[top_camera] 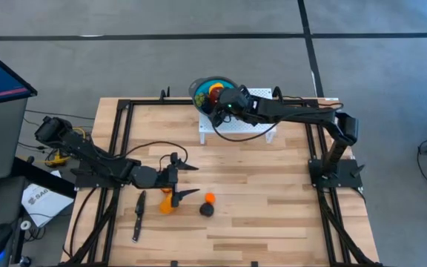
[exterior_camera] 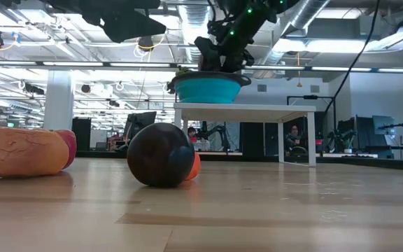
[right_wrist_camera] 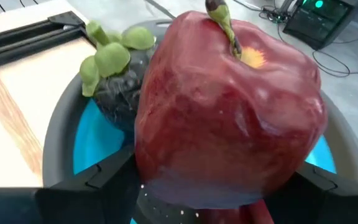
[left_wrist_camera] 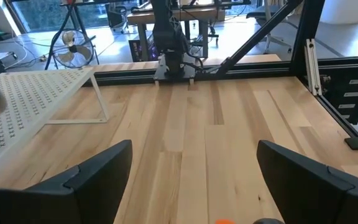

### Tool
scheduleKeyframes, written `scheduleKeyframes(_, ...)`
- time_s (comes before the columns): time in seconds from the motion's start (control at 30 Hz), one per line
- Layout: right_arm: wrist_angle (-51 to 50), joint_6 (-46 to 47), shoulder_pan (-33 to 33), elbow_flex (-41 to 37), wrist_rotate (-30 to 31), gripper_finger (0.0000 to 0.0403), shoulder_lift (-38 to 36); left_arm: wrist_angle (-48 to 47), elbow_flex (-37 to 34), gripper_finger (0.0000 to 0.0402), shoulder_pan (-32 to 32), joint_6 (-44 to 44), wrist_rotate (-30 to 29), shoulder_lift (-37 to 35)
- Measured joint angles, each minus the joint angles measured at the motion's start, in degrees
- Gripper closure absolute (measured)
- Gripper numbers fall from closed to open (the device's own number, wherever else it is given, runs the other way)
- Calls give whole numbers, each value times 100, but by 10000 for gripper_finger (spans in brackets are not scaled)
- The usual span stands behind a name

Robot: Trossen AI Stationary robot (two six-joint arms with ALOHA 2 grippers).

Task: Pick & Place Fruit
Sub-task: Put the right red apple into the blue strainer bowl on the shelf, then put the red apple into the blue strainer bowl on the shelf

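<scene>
The blue bowl (top_camera: 196, 89) stands on a white perforated stand (top_camera: 236, 126) at the table's far middle. A dark fruit with green leaves (right_wrist_camera: 114, 87) lies in it. My right gripper (top_camera: 221, 102) hangs over the bowl, opening around a red apple (right_wrist_camera: 229, 106). On the near table lie a long orange fruit (top_camera: 167, 202), a small orange fruit (top_camera: 210, 198) and a near-black round fruit (top_camera: 207, 210). My left gripper (top_camera: 189, 182) stands open well above the table beside them, with nothing between its fingers. My right gripper has the red apple's two lower sides (right_wrist_camera: 148, 168) between its fingers, and the apple fills the whole gap. The fingers slant down from the table's right side. The apple sits stem up over the bowl's inside (right_wrist_camera: 86, 143). What is under it is hidden.
A slim black knife (top_camera: 138, 215) lies near the left front. A black frame (top_camera: 121, 126) runs along the table's left, right and far sides. Bare wood lies between the stand and the loose fruits. Beyond the table are desks and people (exterior_camera: 296, 133).
</scene>
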Motion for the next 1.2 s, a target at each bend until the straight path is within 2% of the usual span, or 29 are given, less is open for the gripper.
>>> scheduleKeyframes(0.47,-276,-81,0,2,-15,122,-2,-4,0,73,0,0,-2,0)
scheduleKeyframes(0.9,-304,-184,-7,2,-127,42,-22,-4,0,78,0,0,0,0)
scheduleKeyframes(1.2,-639,-260,-9,386,-127,38,-68,-1,0,78,0,0,-1,0)
